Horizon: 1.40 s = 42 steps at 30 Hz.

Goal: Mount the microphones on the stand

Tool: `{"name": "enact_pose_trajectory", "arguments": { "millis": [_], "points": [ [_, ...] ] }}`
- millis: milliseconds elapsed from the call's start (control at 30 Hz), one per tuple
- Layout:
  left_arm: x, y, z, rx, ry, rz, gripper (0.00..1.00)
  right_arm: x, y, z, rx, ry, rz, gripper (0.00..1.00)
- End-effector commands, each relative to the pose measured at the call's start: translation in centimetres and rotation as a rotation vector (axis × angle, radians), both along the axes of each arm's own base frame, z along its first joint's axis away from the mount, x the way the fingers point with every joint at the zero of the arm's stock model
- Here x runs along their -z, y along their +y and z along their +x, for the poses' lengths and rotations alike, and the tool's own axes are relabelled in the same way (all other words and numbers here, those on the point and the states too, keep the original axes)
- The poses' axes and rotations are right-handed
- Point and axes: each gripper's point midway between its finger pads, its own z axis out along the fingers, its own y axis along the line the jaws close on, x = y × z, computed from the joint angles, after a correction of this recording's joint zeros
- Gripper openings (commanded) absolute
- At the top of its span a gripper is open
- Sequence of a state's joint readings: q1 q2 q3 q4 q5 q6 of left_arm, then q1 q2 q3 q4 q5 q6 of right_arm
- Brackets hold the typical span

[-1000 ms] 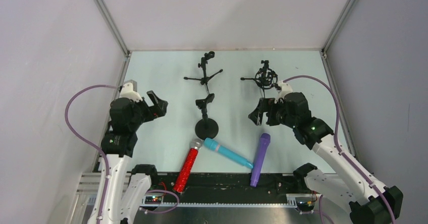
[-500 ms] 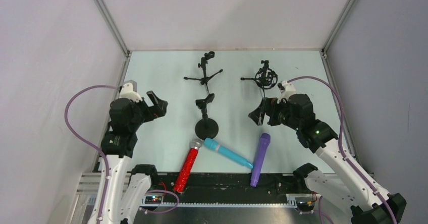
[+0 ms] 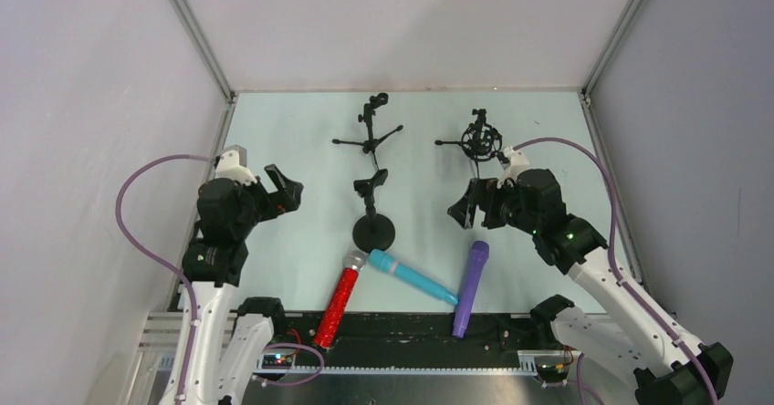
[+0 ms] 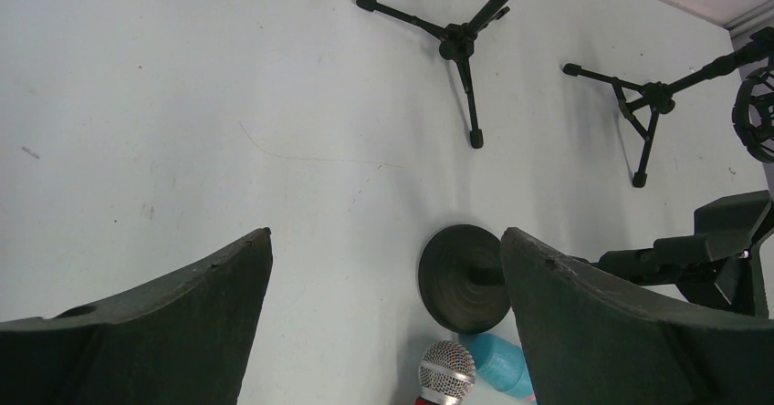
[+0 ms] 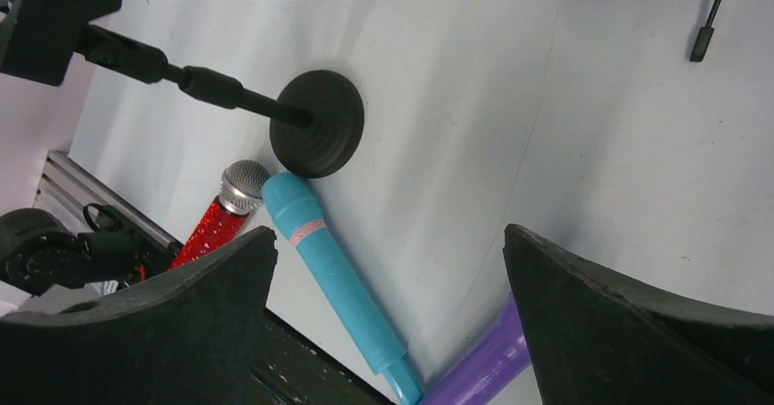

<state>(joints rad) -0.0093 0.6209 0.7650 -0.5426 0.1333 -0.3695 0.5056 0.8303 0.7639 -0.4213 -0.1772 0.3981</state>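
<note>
A: Right gripper [image 3: 464, 204]: jaws spread wide, nothing between them. Left gripper [image 3: 285, 191]: likewise wide and empty, hovering above the pale table [image 3: 301, 140].

B: What is nearest the right one?

A: The all-purple plastic stick microphone [image 3: 471, 286], flat on the table just nearward of it, toward the arm bases. Further to that gripper's left lies the teal-blue microphone with a pink ring [image 3: 413, 277]. Its tail seems to touch the purple barrel low down. Farthest off, nearward of the left gripper, is the glittery red microphone with silver mesh head [image 3: 339, 306].

B: Advice for the pick?

A: Judgement: come down over the purple barrel's upper half with the jaws across its width. Stay clear of the teal tail so the neighbour isn't dragged.

B: Counts?

A: Microphones: three, all loose. Black stands: three, none loaded.
- round-base stand with clip [image 3: 372, 232], between the grippers
- clip-topped tripod [image 3: 370, 138], beyond the grippers
- tripod with a ring cradle [image 3: 480, 139], also beyond

Grippers: two.
</note>
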Motion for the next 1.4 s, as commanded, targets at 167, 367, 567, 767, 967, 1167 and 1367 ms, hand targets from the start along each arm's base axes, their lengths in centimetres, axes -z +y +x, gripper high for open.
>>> {"name": "enact_pose_trajectory", "arguments": {
  "millis": [167, 367, 567, 767, 967, 1167, 1367],
  "points": [
    [-0.4, 0.0, 0.1, -0.010, -0.012, -0.016, 0.98, 1.2, -0.2, -1.7, -0.049, 0.015, -0.106, 1.00],
    [-0.3, 0.0, 0.0, -0.009, -0.012, -0.018, 0.98, 2.9, 0.3, -3.7, -0.087, 0.071, -0.175, 0.99],
    [-0.4, 0.0, 0.0, -0.006, -0.014, -0.019, 0.98, 4.7, 1.8, -6.5, -0.139, 0.102, -0.268, 1.00],
    [-0.4, 0.0, -0.1, -0.006, -0.019, -0.019, 0.98, 6.5, 4.6, -9.2, -0.243, 0.069, -0.375, 1.00],
    [-0.4, -0.1, -0.1, -0.004, -0.018, -0.020, 0.98, 8.7, 7.2, -9.2, -0.308, 0.044, -0.467, 0.99],
    [-0.2, -0.2, 0.0, 0.003, -0.008, -0.023, 0.98, 9.8, 9.9, -8.7, -0.391, 0.007, -0.497, 0.99],
    [-0.1, -0.3, 0.1, 0.008, -0.003, -0.025, 0.98, 10.7, 12.1, -9.0, -0.472, -0.003, -0.483, 0.99]
  ]
}}
